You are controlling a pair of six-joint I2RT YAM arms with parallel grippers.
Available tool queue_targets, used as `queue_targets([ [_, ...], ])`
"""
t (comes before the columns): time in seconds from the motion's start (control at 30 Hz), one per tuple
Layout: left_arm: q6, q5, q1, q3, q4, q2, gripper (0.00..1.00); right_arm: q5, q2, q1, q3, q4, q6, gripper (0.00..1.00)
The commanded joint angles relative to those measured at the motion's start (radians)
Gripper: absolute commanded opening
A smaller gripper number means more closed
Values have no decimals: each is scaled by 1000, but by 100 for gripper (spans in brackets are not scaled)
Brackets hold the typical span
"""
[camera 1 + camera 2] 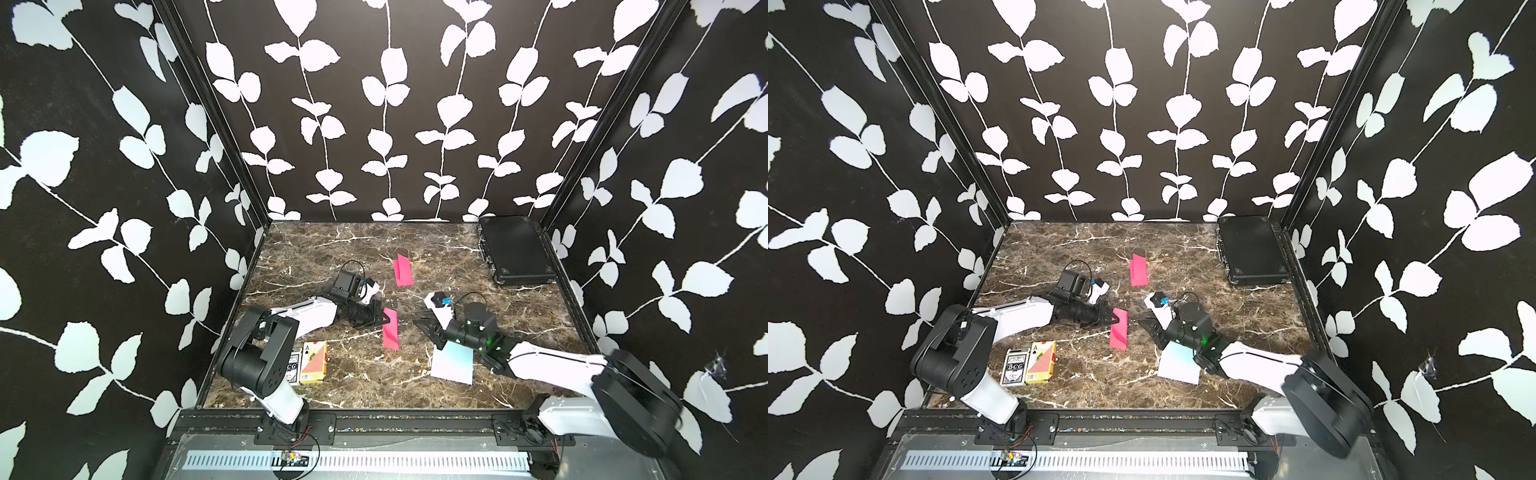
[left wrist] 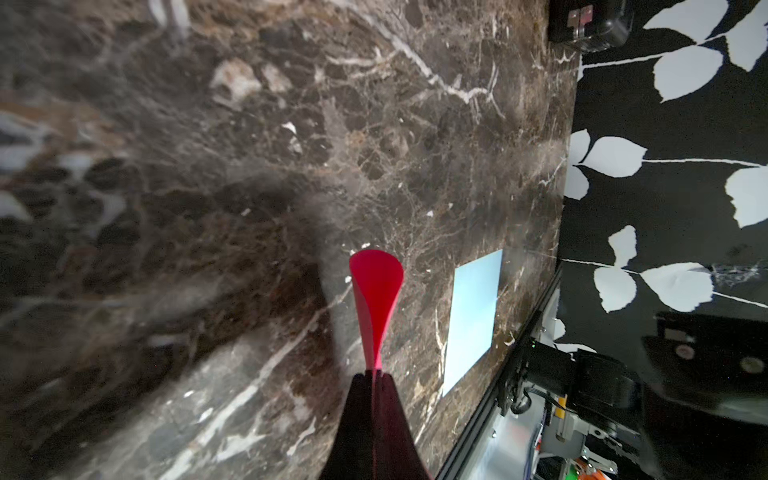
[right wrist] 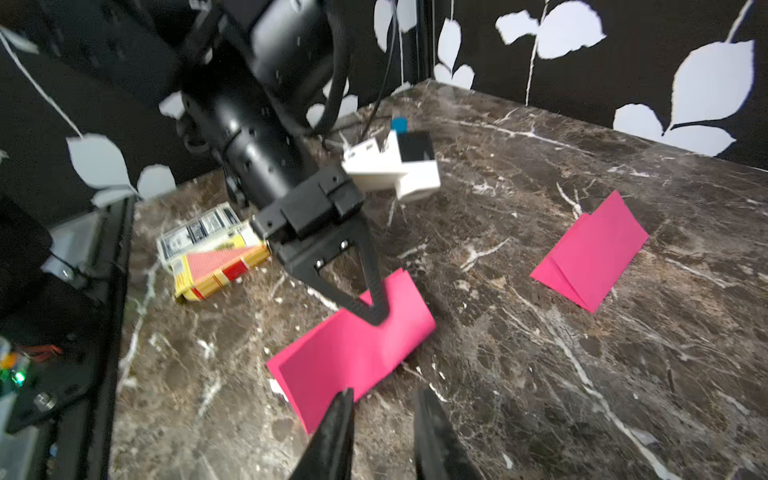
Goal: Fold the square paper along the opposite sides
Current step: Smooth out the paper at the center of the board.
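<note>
A pink square paper [image 1: 390,332] [image 1: 1119,332] lies doubled over on itself at the middle of the marble table, its fold rounded and uncreased. My left gripper [image 1: 384,320] [image 1: 1115,319] [image 2: 374,376] is shut on the paper's two free edges, pinching them together. In the left wrist view the pink paper [image 2: 376,299] bulges out in a loop beyond the fingertips. My right gripper [image 3: 384,395] [image 1: 424,326] stands open just off the rounded fold of the pink paper [image 3: 357,345], with nothing between its fingers.
A second pink paper [image 1: 402,271] [image 3: 590,257], folded, lies farther back. A light blue sheet [image 1: 453,363] [image 2: 473,316] sits under my right arm. Two card boxes [image 1: 313,361] [image 3: 216,257] lie at the front left, and a black case [image 1: 515,249] at the back right.
</note>
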Motion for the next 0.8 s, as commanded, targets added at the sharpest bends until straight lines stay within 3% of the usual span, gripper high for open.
queue_targets([
  [0.0, 21, -44, -1, -31, 82, 26, 0, 36, 78, 26, 13, 142, -70, 23],
  [0.3, 14, -81, 0, -135, 236, 89, 0, -30, 454, 45, 156, 311, -36, 16],
  [0.77, 46, -76, 25, -150, 221, 94, 0, -46, 584, 83, 248, 264, -47, 7],
])
